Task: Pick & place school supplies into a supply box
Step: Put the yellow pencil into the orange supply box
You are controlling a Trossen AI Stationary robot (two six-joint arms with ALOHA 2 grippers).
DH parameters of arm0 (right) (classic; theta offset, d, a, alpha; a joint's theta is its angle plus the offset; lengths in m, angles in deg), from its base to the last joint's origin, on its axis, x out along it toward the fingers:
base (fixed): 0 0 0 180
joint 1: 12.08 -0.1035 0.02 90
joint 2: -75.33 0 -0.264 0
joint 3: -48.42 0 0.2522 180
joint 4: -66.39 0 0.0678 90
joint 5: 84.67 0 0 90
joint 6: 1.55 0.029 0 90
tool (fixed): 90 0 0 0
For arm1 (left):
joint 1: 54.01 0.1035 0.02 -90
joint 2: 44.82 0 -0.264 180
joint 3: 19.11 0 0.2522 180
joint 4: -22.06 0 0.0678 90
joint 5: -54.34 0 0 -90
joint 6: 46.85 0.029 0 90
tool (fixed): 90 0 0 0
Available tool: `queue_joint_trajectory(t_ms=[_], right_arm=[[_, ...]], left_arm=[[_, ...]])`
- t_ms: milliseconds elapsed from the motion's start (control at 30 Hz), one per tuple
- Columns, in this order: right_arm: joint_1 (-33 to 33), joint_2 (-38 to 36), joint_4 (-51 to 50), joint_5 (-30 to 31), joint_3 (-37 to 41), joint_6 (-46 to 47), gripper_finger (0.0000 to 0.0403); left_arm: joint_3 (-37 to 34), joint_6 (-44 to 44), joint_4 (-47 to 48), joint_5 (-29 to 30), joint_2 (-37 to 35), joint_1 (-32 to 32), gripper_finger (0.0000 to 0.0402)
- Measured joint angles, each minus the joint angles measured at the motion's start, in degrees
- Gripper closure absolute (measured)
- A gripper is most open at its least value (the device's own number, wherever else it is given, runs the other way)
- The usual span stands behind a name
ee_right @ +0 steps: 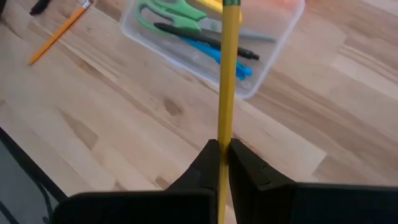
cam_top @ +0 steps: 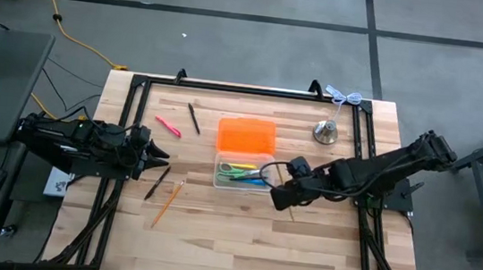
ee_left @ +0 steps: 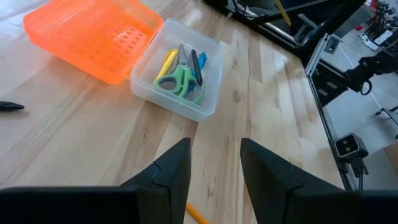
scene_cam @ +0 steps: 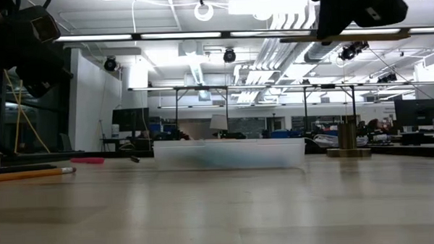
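High view shows the pale wooden table (cam_top: 240, 234) carrying the small clear plastic supply box (cam_top: 239, 173), its bright orange lid (cam_top: 247, 136) folded open toward the far edge, at the table's middle, with the right gripper (cam_top: 282, 196) just off the box's right end and far nearer to it than the left. Its fingers are pinched tight on 1 thin yellow pencil (ee_right: 227, 74), whose long axis runs front to back just off the box's right end, beside the green-handled scissors (ee_right: 177, 14) and blue pen (ee_right: 217, 55) inside. By the left edge, the left gripper (ee_left: 214, 163) hovers with fingers spread and empty, near 1 wooden-yellow pencil (cam_top: 168, 202) and 1 black pen (cam_top: 157, 183).
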Motion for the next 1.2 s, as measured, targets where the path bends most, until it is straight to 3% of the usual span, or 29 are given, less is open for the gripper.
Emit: queue_joint_trajectory(t_ms=[467, 1200], right_arm=[[4.19, 0.02, 4.17, -0.25, 0.0, -7.31, 0.0399], [12.85, 0.04, 22.25, 0.2, -0.02, -42.92, 0.0402]], left_arm=[[0.0, -0.08, 0.0, 0.22, 0.01, -0.01, 0.0231], [0.07, -1.81, -0.02, 0.2, 0.0, 0.0, 0.0231]])
